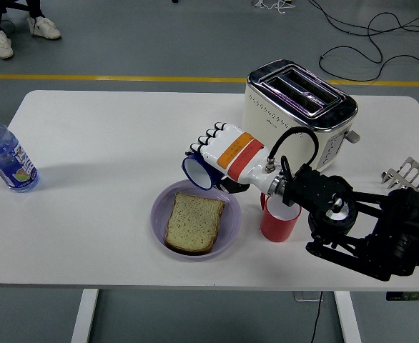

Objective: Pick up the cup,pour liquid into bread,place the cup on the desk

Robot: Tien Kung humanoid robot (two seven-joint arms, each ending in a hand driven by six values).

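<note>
My right hand (211, 158), white with an orange and red band, is shut on a dark blue cup (194, 172). The cup lies tipped on its side, mouth pointing left and slightly down, just above the far edge of a lilac bowl (227, 230). A slice of toast-brown bread (193, 222) lies flat in that bowl. No liquid is visible leaving the cup. My black right arm (352, 221) reaches in from the lower right.
A red cup (277, 223) stands upright right of the bowl, under my wrist. Behind it stands a cream toaster (299, 108). A metal toast rack (408, 179) sits at the right edge and a blue water bottle (4, 155) at the far left.
</note>
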